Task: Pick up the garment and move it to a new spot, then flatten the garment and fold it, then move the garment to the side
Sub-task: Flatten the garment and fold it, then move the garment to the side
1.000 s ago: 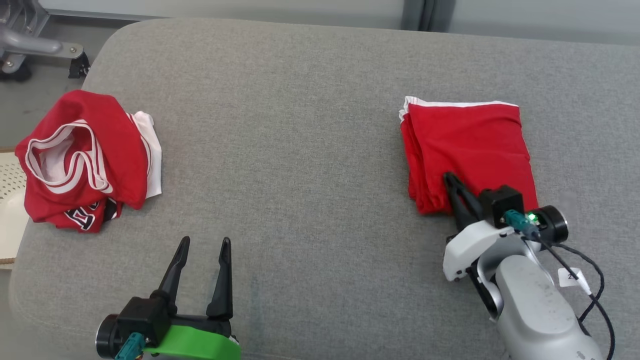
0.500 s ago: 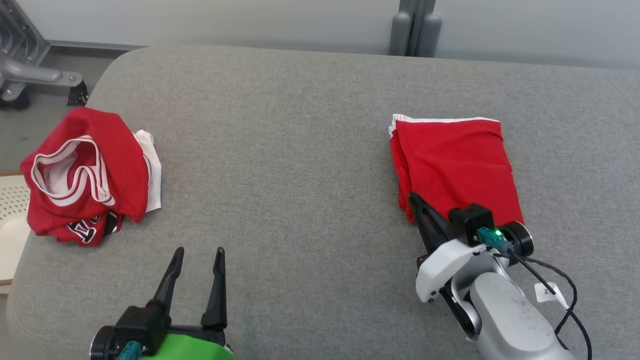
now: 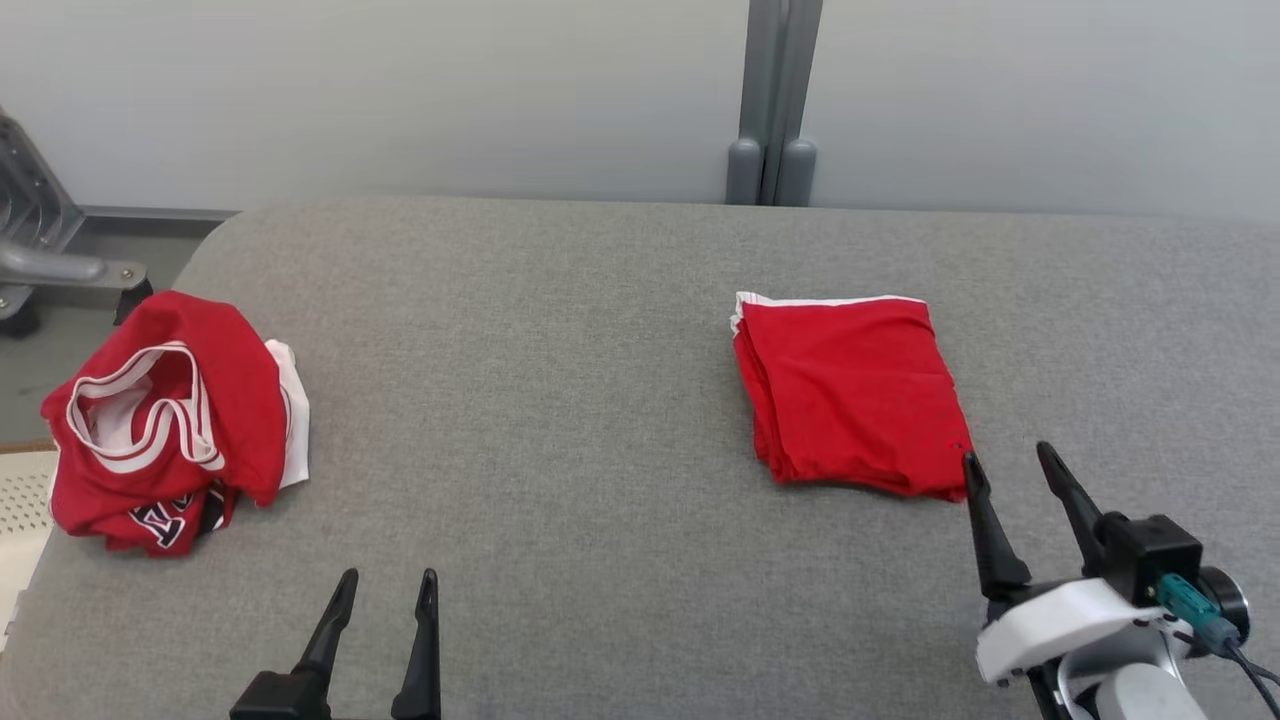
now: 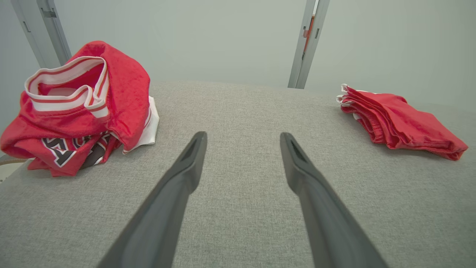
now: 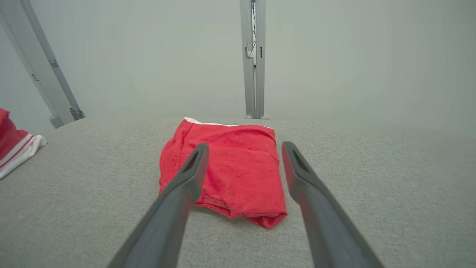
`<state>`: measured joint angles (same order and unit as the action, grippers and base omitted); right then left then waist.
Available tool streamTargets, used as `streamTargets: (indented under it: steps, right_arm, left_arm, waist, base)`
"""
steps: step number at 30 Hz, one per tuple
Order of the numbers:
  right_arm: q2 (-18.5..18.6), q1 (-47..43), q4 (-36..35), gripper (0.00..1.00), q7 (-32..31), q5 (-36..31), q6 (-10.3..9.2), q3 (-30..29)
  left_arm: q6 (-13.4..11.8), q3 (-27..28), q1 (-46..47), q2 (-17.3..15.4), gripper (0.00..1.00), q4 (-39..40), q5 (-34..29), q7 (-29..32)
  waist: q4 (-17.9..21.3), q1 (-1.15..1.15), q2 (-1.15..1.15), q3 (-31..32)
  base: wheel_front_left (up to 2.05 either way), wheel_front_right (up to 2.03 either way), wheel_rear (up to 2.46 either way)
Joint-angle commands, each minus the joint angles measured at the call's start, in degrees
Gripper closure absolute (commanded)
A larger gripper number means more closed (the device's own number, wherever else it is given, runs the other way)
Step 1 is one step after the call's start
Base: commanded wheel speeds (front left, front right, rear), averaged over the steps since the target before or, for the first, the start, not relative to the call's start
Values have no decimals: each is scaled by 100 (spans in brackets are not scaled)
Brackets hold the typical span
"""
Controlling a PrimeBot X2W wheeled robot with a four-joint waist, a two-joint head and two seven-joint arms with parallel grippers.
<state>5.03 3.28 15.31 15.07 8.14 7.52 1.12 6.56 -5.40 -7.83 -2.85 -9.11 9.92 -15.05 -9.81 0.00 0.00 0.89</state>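
Presently the folded red garment [image 3: 850, 395] lies flat on the grey tabletop [image 3: 560, 400], right of centre, as a neat rectangle with its white-trimmed edge on the far side. It is free of both hands. A crumpled red-and-white jersey [image 3: 170, 420] sits well apart at the left edge.

Assessment: folding and placing look complete, and the step in hand is clearing the right hand [image 3: 1006, 453] from the work. To do this well, draw it straight back along its own fingers and lift before any sideways swing. Keep the fingers parted so neither tip hooks the near right corner and drags the stacked layers (the fold edges on the left side are loose and would splay readily).

Pose: the right hand sits just beside the garment's near right corner, fingers spread and empty, pointing away from the robot. Whether its inner fingertip touches that corner cannot be settled from the head view; the right wrist view suggests it hangs slightly above the cloth. The left hand [image 3: 390, 574] is low at the near edge, fingers likewise spread and empty, aimed at bare tabletop between the two garments.
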Motion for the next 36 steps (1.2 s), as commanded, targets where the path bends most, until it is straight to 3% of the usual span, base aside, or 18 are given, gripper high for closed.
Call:
streamTargets:
  steps: [1,13,23,29,34,36]
  right_arm:
    - [90,-173,-52,0,14,15,-6,-79]
    - [64,-905,-25,0,14,75,-6,-626]
    - [-38,-788,38,0,14,79,-6,-621]
    - [-122,-390,569,0,-25,692,-6,-508]
    - [29,752,737,0,-1287,1688,-6,-421]
    - [177,1271,859,0,-1965,1682,-6,-460]
  left_arm:
    - [30,43,-97,-12,0,-10,-38,-18]
    - [92,8,-126,-12,0,-82,-40,-18]
    - [97,-93,-57,-12,0,-114,12,-18]
    - [98,-120,1,-12,0,-125,26,-18]
    - [99,-234,197,-37,0,-89,65,-18]
    - [99,-316,336,-38,0,-84,112,-17]
  waist:
    - [106,0,0,150]
    - [282,0,0,213]
    - [365,0,0,132]
    - [333,0,0,-2]
    - [325,0,0,-445]
    - [284,0,0,-707]
  base:
    - [0,0,0]
    - [0,0,0]
    - [0,0,0]
    - [0,0,0]
    - [0,0,0]
    - [0,0,0]
